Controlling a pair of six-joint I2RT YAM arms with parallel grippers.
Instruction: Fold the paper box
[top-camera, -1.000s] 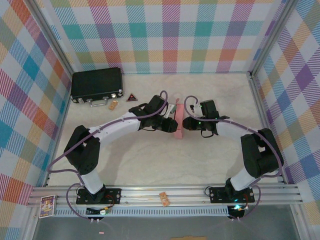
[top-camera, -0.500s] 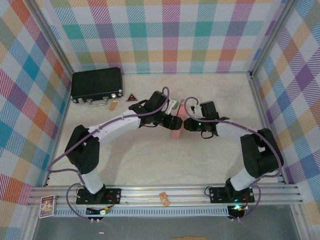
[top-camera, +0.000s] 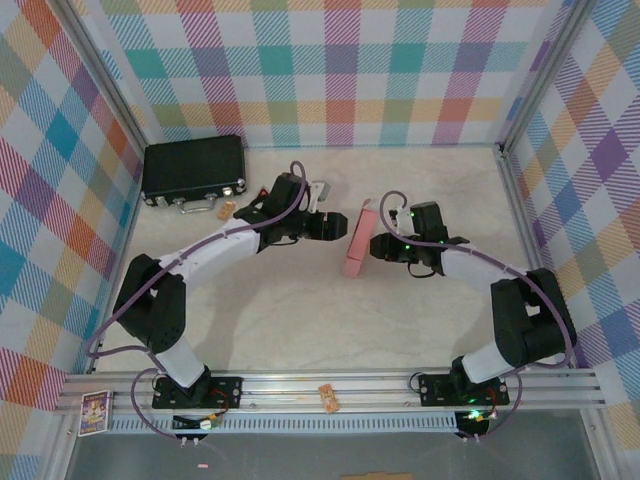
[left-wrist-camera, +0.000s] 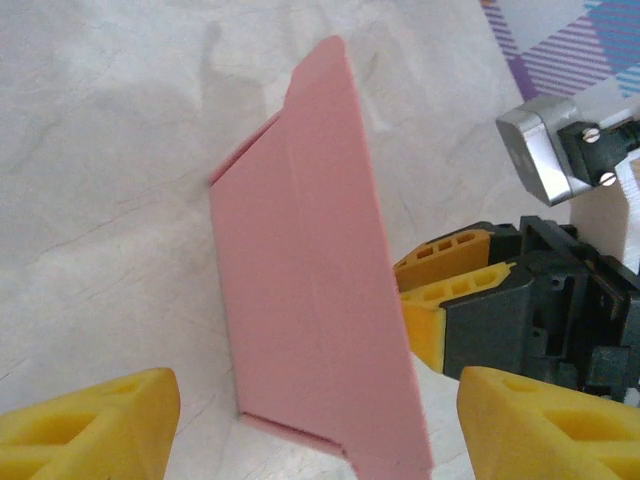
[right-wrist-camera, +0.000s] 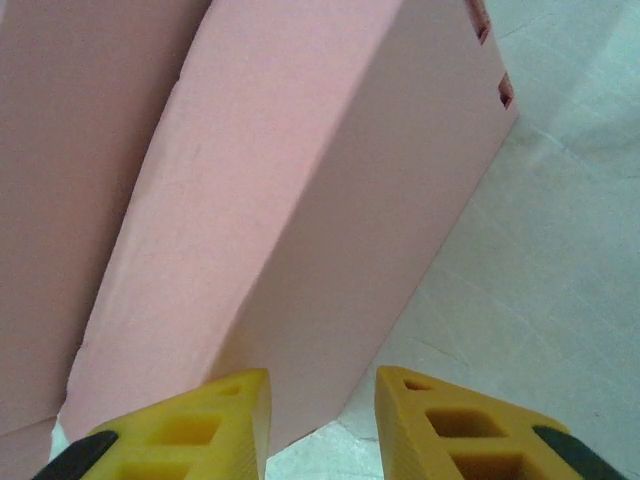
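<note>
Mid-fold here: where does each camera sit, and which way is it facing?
Top: above and behind the bases, looking down; both arms show, the box between left pincer and right pincer.
Left wrist: on the left arm, facing the box's broad side; own yellow fingers at bottom corners.
Right wrist: close against the box; own fingers at bottom edge.
All three share the box.

A: Top view, lighting?
B: Bright, even, from overhead. Soft shadows under arms (top-camera: 215, 245) on table (top-camera: 300, 320).
A: Wrist cams?
B: Left: paper box (left-wrist-camera: 310, 300) sharp, faint shadow upper left, yellow fingertips (left-wrist-camera: 90, 430) at bottom corners blurry. Right: v. close, box face soft, little detail.
</note>
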